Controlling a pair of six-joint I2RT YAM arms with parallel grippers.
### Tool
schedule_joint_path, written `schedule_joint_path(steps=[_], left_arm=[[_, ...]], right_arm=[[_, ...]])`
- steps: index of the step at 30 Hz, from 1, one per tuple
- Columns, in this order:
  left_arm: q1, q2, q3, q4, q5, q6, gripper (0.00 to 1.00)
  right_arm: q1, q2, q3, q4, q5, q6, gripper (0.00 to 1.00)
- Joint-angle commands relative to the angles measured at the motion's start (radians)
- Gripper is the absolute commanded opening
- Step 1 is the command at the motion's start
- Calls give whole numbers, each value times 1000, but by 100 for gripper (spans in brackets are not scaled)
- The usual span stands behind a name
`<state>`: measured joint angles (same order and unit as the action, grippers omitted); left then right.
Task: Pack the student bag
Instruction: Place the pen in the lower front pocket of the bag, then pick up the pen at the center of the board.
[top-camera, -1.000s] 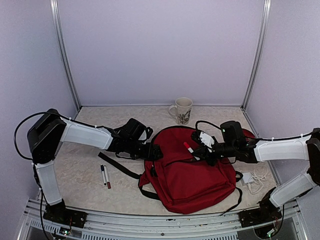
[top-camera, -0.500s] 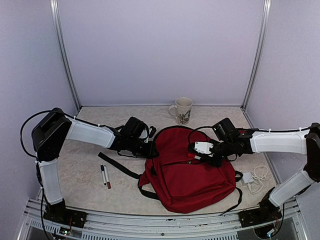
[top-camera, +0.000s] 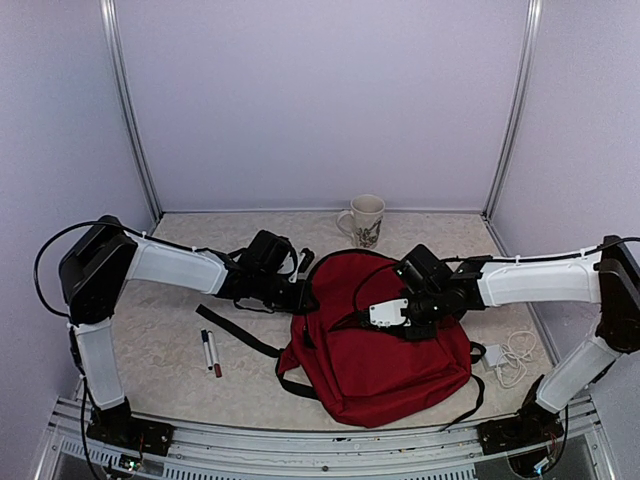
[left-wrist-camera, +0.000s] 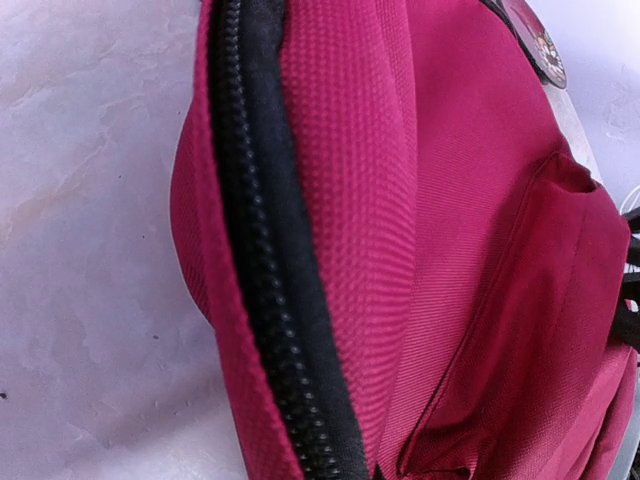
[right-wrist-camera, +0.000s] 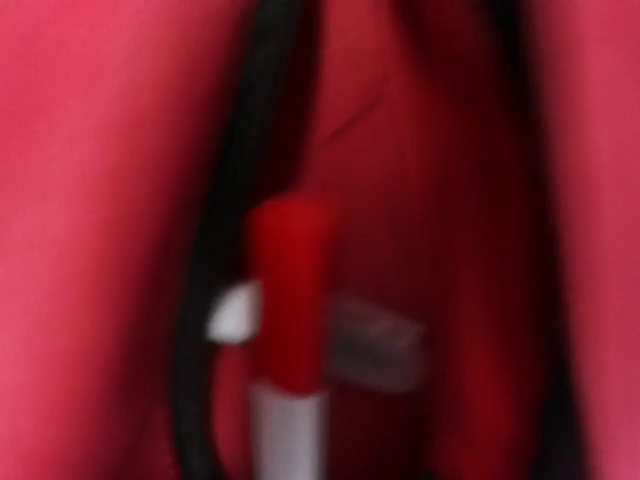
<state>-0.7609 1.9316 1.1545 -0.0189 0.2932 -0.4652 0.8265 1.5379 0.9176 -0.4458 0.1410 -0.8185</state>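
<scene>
The dark red student bag (top-camera: 380, 350) lies flat between the arms, its front pocket unzipped across the middle. My left gripper (top-camera: 303, 297) is shut on the bag's upper left edge. In the left wrist view the black zipper tape (left-wrist-camera: 260, 250) and red fabric (left-wrist-camera: 450, 200) run down out of the bottom of the frame, and the fingers are hidden. My right gripper (top-camera: 362, 318) reaches into the opening. The right wrist view is blurred. It shows a white marker with a red cap (right-wrist-camera: 288, 300) between the fingertips, inside the red bag interior (right-wrist-camera: 100, 200). I cannot make out the grip.
A patterned mug (top-camera: 365, 220) stands at the back. Two markers (top-camera: 211, 352) lie on the table left of the bag, beside a black strap (top-camera: 235, 332). A white charger with coiled cable (top-camera: 508, 358) rests at the right. Walls enclose three sides.
My left gripper has shut on the bag's edge. The right arm has swung left and down, carrying the marker from above the bag into its opening.
</scene>
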Motion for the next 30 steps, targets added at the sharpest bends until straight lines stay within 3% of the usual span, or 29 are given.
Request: schedule_joint_path(steps=[1, 2, 8, 10, 12, 14, 17, 21, 26, 30], left_arm=[[-2, -59, 21, 34, -19, 31, 0], [-2, -62, 21, 32, -21, 34, 4], [-9, -101, 36, -11, -95, 61, 62], [-12, -133, 49, -36, -156, 71, 80], [-18, -175, 72, -84, -249, 85, 97], [-27, -216, 98, -164, -363, 92, 99], [-34, -271, 117, -330, -577, 55, 99], [-37, -346, 69, -599, -770, -92, 99], [-28, -501, -115, -794, -779, -307, 96], [1, -670, -313, -767, -682, -408, 76]], right_arm=[[18, -42, 44, 58, -18, 17, 45], [19, -67, 43, 69, -48, 15, 46], [17, -232, 45, 82, -267, 60, 47], [18, -300, 18, 152, -310, 98, 48], [18, -371, -20, 277, -323, 176, 55], [19, -429, -63, 420, -321, 287, 63], [19, -466, -102, 589, -309, 454, 66], [19, -419, -77, 635, -223, 661, 66], [18, -298, 37, 472, -107, 844, 57], [18, -245, 36, 459, -136, 865, 54]])
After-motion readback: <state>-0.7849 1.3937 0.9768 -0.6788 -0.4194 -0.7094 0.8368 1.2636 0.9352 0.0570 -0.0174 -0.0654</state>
